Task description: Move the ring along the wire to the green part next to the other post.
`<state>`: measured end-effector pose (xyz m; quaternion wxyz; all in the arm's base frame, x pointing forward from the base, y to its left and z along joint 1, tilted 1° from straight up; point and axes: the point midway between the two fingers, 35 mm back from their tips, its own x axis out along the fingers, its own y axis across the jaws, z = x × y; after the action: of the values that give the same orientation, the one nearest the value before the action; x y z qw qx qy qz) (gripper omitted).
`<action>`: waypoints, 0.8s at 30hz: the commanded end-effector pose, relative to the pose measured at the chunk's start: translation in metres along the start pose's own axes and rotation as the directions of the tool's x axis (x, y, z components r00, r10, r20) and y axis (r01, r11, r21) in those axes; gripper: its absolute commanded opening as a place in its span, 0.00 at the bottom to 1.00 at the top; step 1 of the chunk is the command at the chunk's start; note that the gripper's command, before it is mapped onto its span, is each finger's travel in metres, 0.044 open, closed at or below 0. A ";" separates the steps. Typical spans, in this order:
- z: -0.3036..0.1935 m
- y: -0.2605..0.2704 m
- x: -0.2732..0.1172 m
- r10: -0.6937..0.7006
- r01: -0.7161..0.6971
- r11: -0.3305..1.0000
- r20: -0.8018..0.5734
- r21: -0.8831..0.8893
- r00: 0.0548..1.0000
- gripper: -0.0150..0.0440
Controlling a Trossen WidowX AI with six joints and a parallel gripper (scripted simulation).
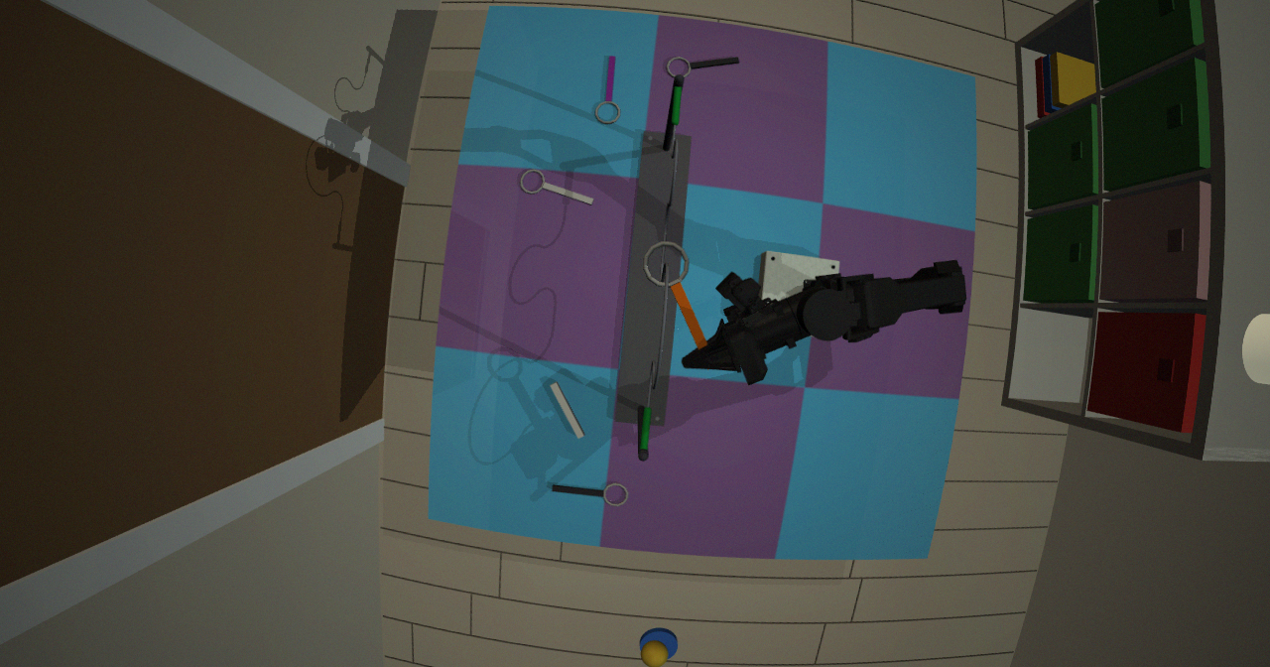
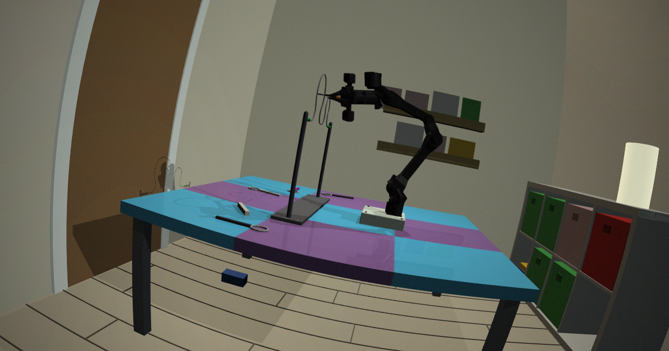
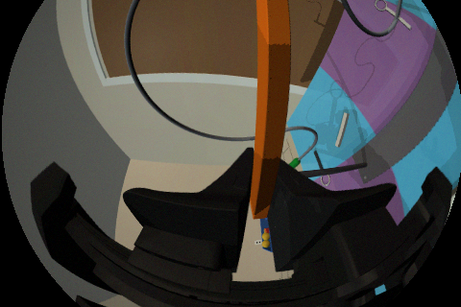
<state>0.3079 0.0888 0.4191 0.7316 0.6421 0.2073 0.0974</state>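
Observation:
My gripper point(image 1: 696, 357) point(image 2: 332, 96) point(image 3: 255, 153) is shut on the end of the orange handle point(image 1: 688, 315) point(image 3: 273, 82). The ring point(image 1: 645, 263) point(image 2: 322, 94) is held high above the base plate, roughly level, between the posts. From above, the grey wire point(image 2: 323, 74) point(image 3: 129, 34) passes inside its outline; whether they touch cannot be told. In the wrist view most of the ring is out of frame. One green part point(image 1: 645, 428) point(image 2: 309, 119) point(image 3: 294, 163) is by the near post point(image 2: 298, 162), the other point(image 1: 677, 103) point(image 2: 330, 126) by the far post point(image 2: 324, 162).
The posts stand on a grey base plate point(image 1: 632, 334) point(image 2: 301, 212). On the table lie a magenta-handled ring point(image 1: 609, 76), a white-handled ring point(image 1: 568, 194), two black-handled rings point(image 1: 714, 63) point(image 1: 576, 489) and a pale block point(image 1: 567, 410). The wire's loops rise beside my gripper.

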 end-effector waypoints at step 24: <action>0.002 -0.008 0.000 -0.148 0.160 0.946 0.063 -0.282 0.987 0.00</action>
<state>0.3077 0.0867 0.4102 0.8168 0.5272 0.2266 0.0595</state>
